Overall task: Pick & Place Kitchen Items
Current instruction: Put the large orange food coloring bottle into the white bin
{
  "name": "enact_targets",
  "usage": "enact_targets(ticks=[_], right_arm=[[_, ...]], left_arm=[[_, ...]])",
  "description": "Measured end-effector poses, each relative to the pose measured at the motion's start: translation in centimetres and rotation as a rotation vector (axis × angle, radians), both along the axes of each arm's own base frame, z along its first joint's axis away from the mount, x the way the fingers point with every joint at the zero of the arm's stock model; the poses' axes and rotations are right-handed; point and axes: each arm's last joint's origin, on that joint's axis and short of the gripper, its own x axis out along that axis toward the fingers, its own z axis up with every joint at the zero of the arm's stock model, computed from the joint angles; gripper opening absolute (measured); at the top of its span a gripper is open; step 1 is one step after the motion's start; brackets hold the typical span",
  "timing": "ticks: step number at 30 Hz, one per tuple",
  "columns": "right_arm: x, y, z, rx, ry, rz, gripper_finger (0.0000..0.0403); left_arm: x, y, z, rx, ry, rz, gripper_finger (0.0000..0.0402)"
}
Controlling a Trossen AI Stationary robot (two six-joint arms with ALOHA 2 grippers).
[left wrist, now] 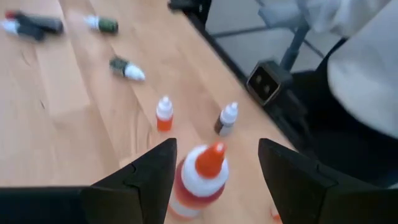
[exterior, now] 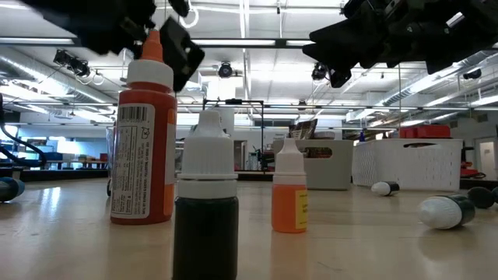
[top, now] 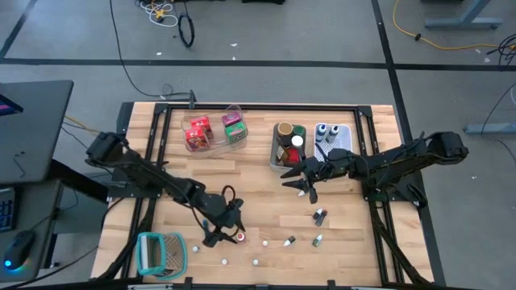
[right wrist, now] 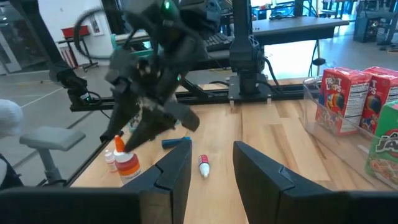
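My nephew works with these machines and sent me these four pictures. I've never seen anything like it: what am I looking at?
Two dark robot arms work at a wooden table. One picture looks straight down, one sits at tabletop height, and two come from cameras on the arms' wrists.

The left gripper stands open around an upright orange-capped bottle, fingers on either side, not yet closed on it. The right gripper hangs over the table's middle, open, holding nothing.

Small dropper bottles lie scattered about. At the back are a clear bin of red and green boxes and a grey bin of jars. A teal ribbed holder sits at the near left corner.
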Motion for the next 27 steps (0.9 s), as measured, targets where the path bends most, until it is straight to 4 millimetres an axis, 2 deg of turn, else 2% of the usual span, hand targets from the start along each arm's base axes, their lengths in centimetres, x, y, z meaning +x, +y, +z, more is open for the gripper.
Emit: enact_targets(ticks=[6, 17, 22, 27], right_arm=[[0.0, 0.0, 0.0, 0.005, 0.001, -0.001, 0.0125], [0.0, 0.0, 0.0, 0.004, 0.002, 0.0, 0.0125], [0.0, 0.0, 0.0, 0.004, 0.002, -0.001, 0.0125], [0.0, 0.0, 0.0, -0.005, 0.0, 0.0, 0.0123]], left_arm=[[0.5, -0.6, -1.3, 0.032, -0.017, -0.036, 0.0205], [0.8, 0.0, -1.1, 0.048, -0.048, -0.029, 0.0053], [1.5, 1.0, -0.7, 0.063, -0.099, -0.003, 0.0051], [3.1, 2.8, 0.8, 0.08, -0.17, 0.043, 0.0051]])
